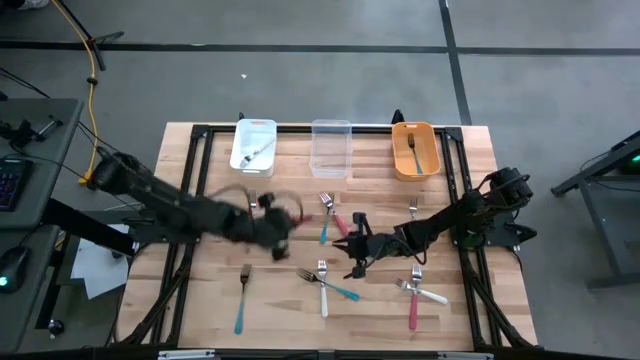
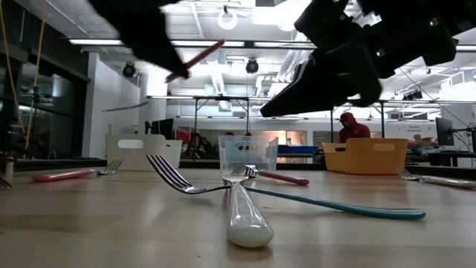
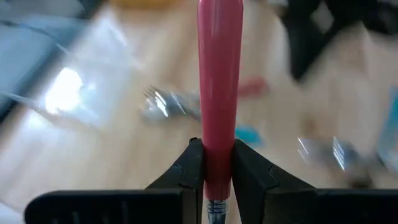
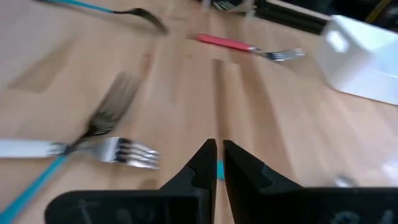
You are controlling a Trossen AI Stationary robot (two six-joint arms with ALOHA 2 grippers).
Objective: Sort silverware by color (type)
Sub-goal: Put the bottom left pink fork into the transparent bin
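Note:
My left gripper (image 1: pixel 281 219) is above the table's middle, shut on a red-pink-handled fork (image 3: pixel 219 68) that is lifted clear; the low view shows the fork's handle (image 2: pixel 199 56) high over the table. My right gripper (image 4: pixel 217 152) hovers low over the wood just right of centre (image 1: pixel 356 262), its fingers nearly together with nothing between them. Other forks lie flat on the table: a white fork (image 2: pixel 245 212) crossed with a teal fork (image 2: pixel 349 208), a pink fork (image 1: pixel 413 308), and a teal fork (image 1: pixel 240 305). My left gripper pinches the pink handle near its metal end (image 3: pixel 217 171) between the two fingers. The handle runs straight out ahead of the fingers, and the metal neck (image 3: pixel 215 213) shows behind them. The fork is lifted clear of the table. My right gripper has nothing between its fingertips. Only a small piece of a teal handle on the table shows through the narrow gap, and the fingers hide the rest of the fork.
Three bins stand along the far edge: a white bin (image 1: pixel 253 147) with a fork in it, a clear bin (image 1: pixel 331 148), and an orange bin (image 1: pixel 415 150) with a fork in it. More forks lie behind the grippers (image 1: pixel 328 203) (image 1: pixel 413 209) (image 1: pixel 323 233).

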